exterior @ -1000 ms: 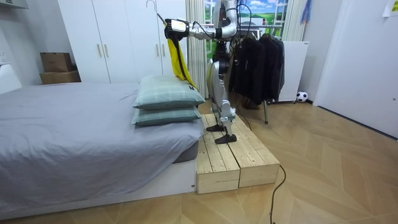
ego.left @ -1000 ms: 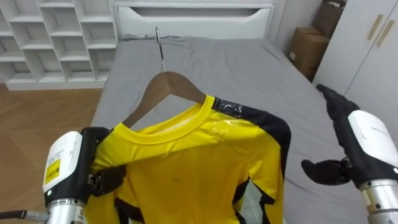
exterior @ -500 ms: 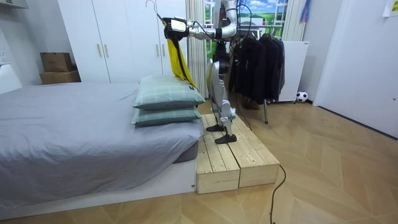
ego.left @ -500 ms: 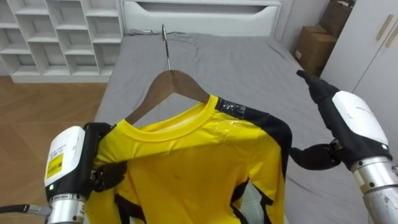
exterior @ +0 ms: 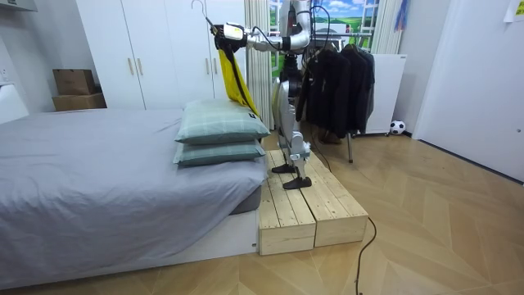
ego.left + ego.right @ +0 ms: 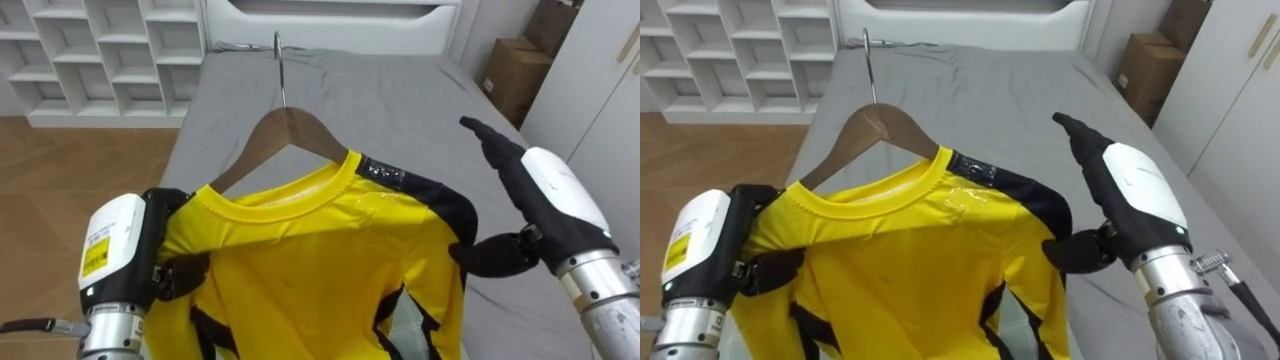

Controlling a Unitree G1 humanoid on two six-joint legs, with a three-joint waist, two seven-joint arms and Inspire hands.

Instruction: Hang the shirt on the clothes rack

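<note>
A yellow shirt with black shoulder trim hangs on a wooden hanger, whose metal hook points up. My left hand is at the lower left, its fingers curled round the shirt's left shoulder and the hanger end under it. My right hand is at the right with straight fingers pointing up and left, and its thumb touches the black right shoulder. In the room view I stand on a wooden platform beside the bed, holding the shirt high.
A grey bed lies below the shirt, with white shelving to its left and a cardboard box by wardrobe doors on the right. A rack of dark clothes stands behind me, and two pillows lie on the bed.
My right hand has moved left until its thumb reached the shirt's black shoulder. The left hand keeps its hold, and the view has shifted slightly.
</note>
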